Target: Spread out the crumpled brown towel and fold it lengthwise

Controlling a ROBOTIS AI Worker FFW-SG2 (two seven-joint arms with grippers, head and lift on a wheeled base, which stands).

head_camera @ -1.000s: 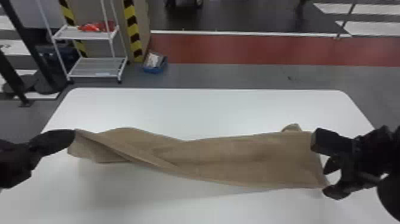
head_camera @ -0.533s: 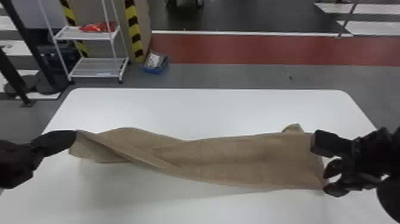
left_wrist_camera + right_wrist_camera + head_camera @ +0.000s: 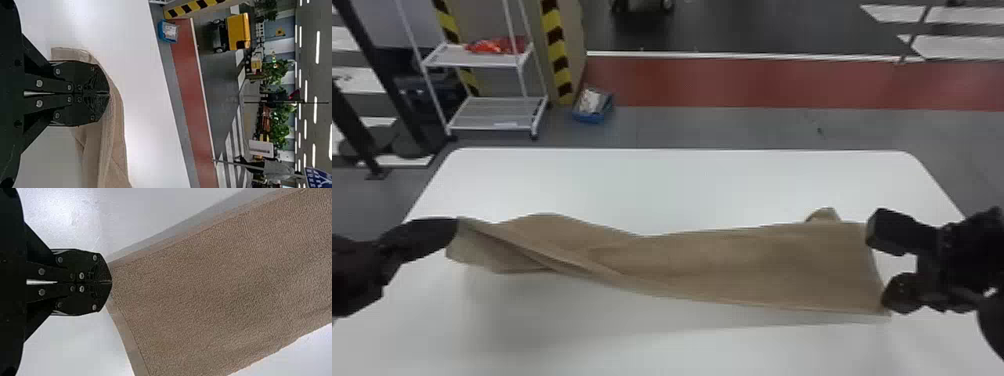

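Note:
The brown towel (image 3: 732, 265) stretches left to right as a long strip, with a diagonal fold at its left part and a small flap at its far right edge. My left gripper (image 3: 452, 231) is shut on its left end; in the left wrist view the left gripper (image 3: 109, 93) pinches the towel (image 3: 113, 137), which hangs away from the fingertips. At the near right corner is my right gripper (image 3: 888, 298). The right wrist view has the right gripper (image 3: 111, 282) shut with that corner of the towel (image 3: 219, 286) at its tips.
Beneath the towel lies the white table (image 3: 682, 185), its rounded far corners in view. Beyond it on the floor stand a white shelf rack (image 3: 492, 112) and a blue bin (image 3: 592, 117).
My right gripper's fingers have come together on the towel's near right corner, from a spread stance. The left gripper has stayed put; the towel has barely moved.

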